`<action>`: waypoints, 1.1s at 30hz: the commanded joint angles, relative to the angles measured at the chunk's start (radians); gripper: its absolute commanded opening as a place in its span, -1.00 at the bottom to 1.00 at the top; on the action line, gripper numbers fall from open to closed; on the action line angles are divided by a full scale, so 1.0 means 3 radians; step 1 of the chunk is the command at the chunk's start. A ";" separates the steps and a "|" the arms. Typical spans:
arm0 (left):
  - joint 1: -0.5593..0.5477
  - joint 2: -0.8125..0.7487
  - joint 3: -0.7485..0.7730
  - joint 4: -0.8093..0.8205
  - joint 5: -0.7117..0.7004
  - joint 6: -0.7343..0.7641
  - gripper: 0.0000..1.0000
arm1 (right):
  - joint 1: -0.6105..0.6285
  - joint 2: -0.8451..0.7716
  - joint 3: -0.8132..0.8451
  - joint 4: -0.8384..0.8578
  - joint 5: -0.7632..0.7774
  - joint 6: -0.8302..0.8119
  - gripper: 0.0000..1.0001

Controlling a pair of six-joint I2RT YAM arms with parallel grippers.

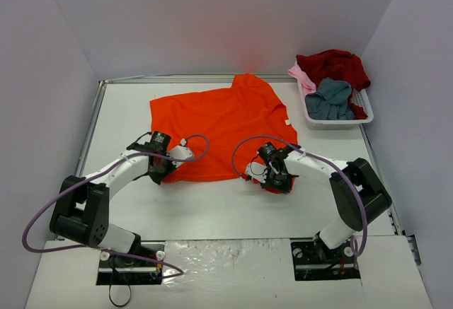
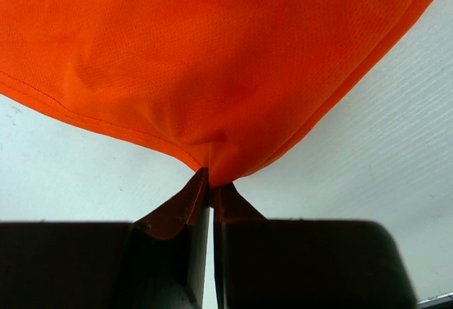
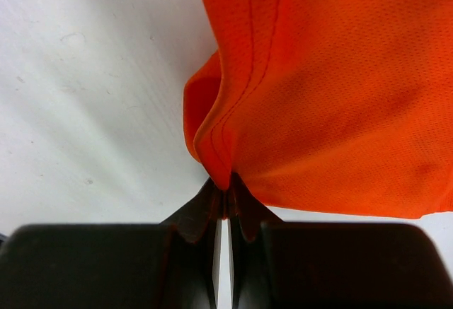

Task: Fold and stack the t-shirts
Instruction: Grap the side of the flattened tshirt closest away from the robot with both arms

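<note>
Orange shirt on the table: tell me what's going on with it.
The orange shirt lies spread out on the table, not yet folded. The left claw and the right claw are each shut on its near edge, one at each corner. Other shirts wait in the basket.

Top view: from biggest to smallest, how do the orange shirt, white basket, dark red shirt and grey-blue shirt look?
1. Orange shirt, spread flat.
2. White basket.
3. Dark red shirt, crumpled.
4. Grey-blue shirt, crumpled.
</note>
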 commanded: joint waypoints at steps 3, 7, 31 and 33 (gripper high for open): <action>0.0040 -0.0208 0.0119 -0.0086 -0.0051 0.0048 -0.95 | 0.0009 -0.0070 0.0019 -0.0161 0.0037 0.0083 -1.00; 0.0050 -0.0269 0.0124 -0.0132 -0.0092 0.0099 -0.95 | -0.0006 -0.0090 0.0259 -0.0484 -0.0086 0.0099 -1.00; 0.0050 -0.0954 -0.0172 -0.0546 -0.0235 0.0590 -0.95 | -0.0001 -0.0417 0.0709 -0.1583 -0.0587 0.0078 -1.00; 0.0050 -0.1000 -0.0173 -0.0623 -0.0194 0.0626 -0.95 | -0.0001 -0.0458 0.0750 -0.1670 -0.0628 0.0068 -1.00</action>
